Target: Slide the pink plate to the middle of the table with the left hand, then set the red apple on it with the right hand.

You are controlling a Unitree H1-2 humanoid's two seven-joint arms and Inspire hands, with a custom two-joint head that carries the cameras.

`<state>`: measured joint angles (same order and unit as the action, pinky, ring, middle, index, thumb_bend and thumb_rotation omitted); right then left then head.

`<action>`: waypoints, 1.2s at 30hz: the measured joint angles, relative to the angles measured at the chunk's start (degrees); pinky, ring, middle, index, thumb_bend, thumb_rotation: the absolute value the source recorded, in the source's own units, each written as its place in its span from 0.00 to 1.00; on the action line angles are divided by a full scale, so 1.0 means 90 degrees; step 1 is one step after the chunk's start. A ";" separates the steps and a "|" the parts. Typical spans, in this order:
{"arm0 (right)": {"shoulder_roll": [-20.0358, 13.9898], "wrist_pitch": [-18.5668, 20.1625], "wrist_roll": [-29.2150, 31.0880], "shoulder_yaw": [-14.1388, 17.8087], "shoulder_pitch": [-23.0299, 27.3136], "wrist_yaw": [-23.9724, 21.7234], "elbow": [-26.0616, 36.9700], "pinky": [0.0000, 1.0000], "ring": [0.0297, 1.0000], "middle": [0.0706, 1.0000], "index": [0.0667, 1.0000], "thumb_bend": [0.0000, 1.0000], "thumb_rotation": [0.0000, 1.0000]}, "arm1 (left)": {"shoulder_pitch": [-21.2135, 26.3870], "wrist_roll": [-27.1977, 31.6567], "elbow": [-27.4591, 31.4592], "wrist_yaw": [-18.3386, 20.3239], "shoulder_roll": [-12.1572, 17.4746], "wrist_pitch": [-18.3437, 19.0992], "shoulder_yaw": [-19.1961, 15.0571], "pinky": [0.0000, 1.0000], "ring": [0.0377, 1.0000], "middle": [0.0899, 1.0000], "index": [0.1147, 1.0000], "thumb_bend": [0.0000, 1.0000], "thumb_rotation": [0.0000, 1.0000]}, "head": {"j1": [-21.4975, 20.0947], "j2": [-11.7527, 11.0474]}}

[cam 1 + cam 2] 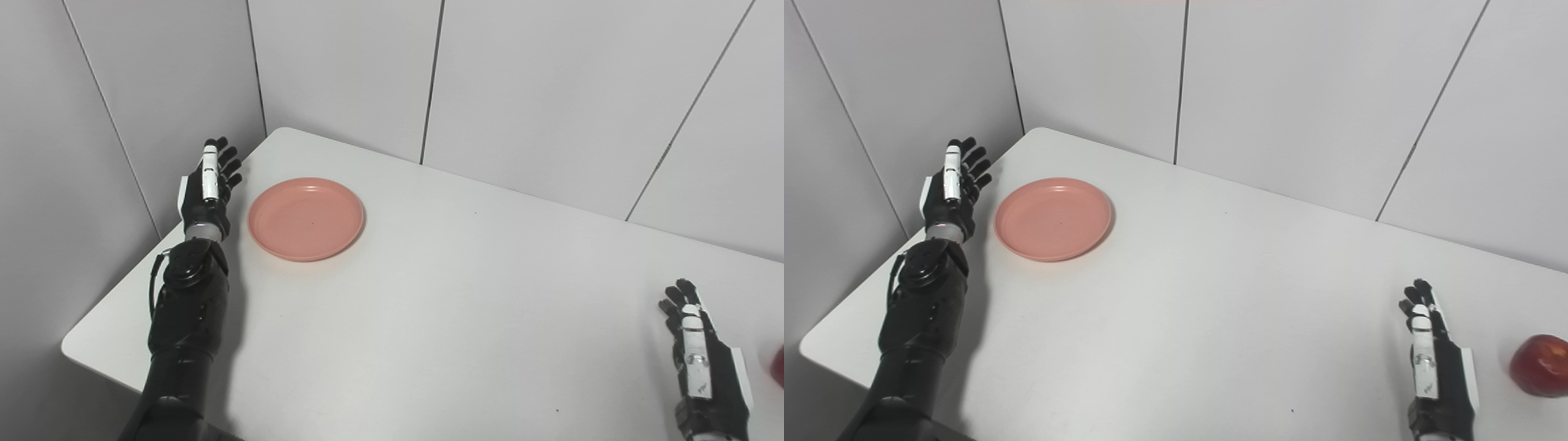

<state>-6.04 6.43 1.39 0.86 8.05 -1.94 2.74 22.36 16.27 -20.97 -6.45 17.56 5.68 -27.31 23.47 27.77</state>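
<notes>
Nearest to us, at about 5 o'clock on the worktop [1213, 294], we find the right hand [1433, 361] resting edge-up, fingers extended and apart, holding nothing. Just beside it at 4 o'clock lies the red apple [1538, 364], apart from the hand and untouched. The middle of the worktop carries nothing.

Farther off, at 10 o'clock, we note the pink plate [1053, 218] lying flat near the far left corner. The left hand [950, 193] stands just beside its left rim, upright, fingers spread, gripping nothing; we see a narrow gap between hand and rim.

We judge the first step to be in hand and not yet done. The next move calls for the left hand to meet the rim and push the plate toward 4 o'clock, steadily, lest it spin away.
</notes>
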 measured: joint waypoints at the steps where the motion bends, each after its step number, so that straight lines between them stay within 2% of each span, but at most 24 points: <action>1: 0.0000 0.0001 0.0000 0.0000 0.0000 0.0000 0.0000 0.98 0.92 0.92 0.93 0.04 1.00 | -0.0004 0.0015 -0.0002 0.0000 0.0000 0.0000 0.0006 0.89 0.88 0.89 0.85 0.34 1.00 | 0.0000 0.0000; 15: -0.0014 0.0012 -0.0026 -0.0005 -0.0005 0.0000 0.0058 0.96 0.92 0.92 0.92 0.04 1.00 | -0.0111 0.0026 -0.0383 0.0143 0.0133 -0.0110 0.0166 0.89 0.89 0.88 0.84 0.37 1.00 | -0.0019 0.0078; 19: -0.0013 0.0014 -0.0026 -0.0006 -0.0006 0.0001 0.0071 0.95 0.91 0.91 0.92 0.04 1.00 | -0.0109 0.0033 -0.0529 0.0189 0.0133 -0.0325 0.0168 0.88 0.88 0.88 0.84 0.36 1.00 | -0.0020 0.0078; 22: -0.0013 0.0014 -0.0046 -0.0007 -0.0006 0.0000 0.0071 0.97 0.92 0.92 0.93 0.04 1.00 | -0.0109 0.0033 -0.0529 0.0189 0.0133 -0.0335 0.0185 0.87 0.87 0.87 0.83 0.36 1.00 | -0.0020 0.0088; 26: -0.0013 0.0015 -0.0061 -0.0007 -0.0007 0.0000 0.0074 0.93 0.91 0.91 0.92 0.03 1.00 | -0.0108 0.0032 -0.0643 0.0208 0.0135 -0.0498 0.0220 0.87 0.88 0.87 0.84 0.37 1.00 | -0.0010 0.0088; 36: -0.0015 0.0015 -0.0044 -0.0003 -0.0007 -0.0001 0.0074 0.95 0.91 0.91 0.91 0.04 1.00 | -0.0117 0.0014 -0.0550 0.0205 0.0133 -0.0443 0.0370 0.88 0.88 0.87 0.84 0.37 1.00 | -0.0010 0.0117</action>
<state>-6.18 6.56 1.00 0.83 7.98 -1.94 3.41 21.30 16.40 -25.92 -4.61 18.76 1.70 -23.97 23.38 28.83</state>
